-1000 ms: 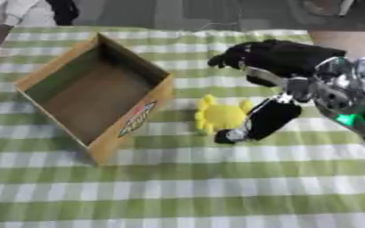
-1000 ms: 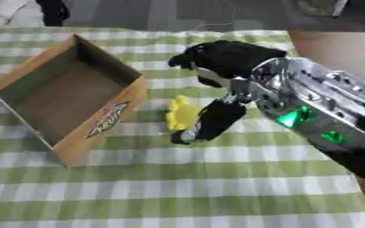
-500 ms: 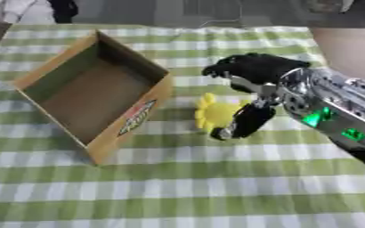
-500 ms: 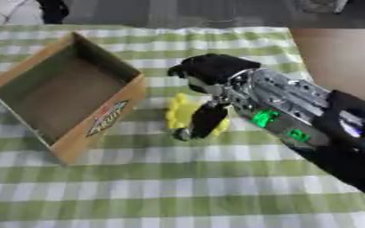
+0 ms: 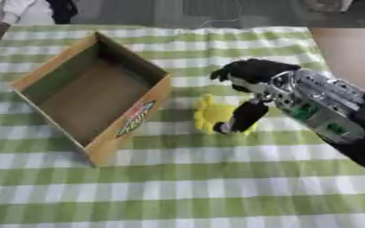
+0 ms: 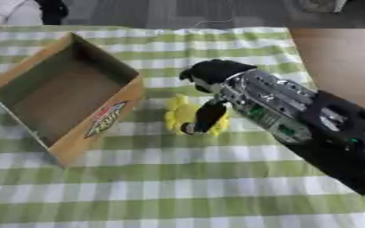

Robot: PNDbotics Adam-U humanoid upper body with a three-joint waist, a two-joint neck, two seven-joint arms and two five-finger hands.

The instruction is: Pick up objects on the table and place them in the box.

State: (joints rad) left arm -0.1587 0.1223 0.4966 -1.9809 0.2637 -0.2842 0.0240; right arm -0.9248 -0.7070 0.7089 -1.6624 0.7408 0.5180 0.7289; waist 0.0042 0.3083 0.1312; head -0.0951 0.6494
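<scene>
1. The yellow toy (image 5: 210,114) lies on the green-checked cloth (image 5: 178,196) covering the bench, just right of the open cardboard box (image 5: 92,95), outside it.
2. The right hand (image 5: 252,78) hangs over the toy, fingers (image 5: 231,71) curled downward, thumb (image 5: 244,116) laid across its right side; whether it pinches the toy, I cannot tell.
3. The left eye view shows a clear gap between toy and box.
4. The right eye view shows more of the forearm (image 6: 326,129).

Box (image 5: 92,100) left on table (image 5: 178,196); toy (image 5: 211,115) just right of it; right hand (image 5: 252,78) over toy.
</scene>
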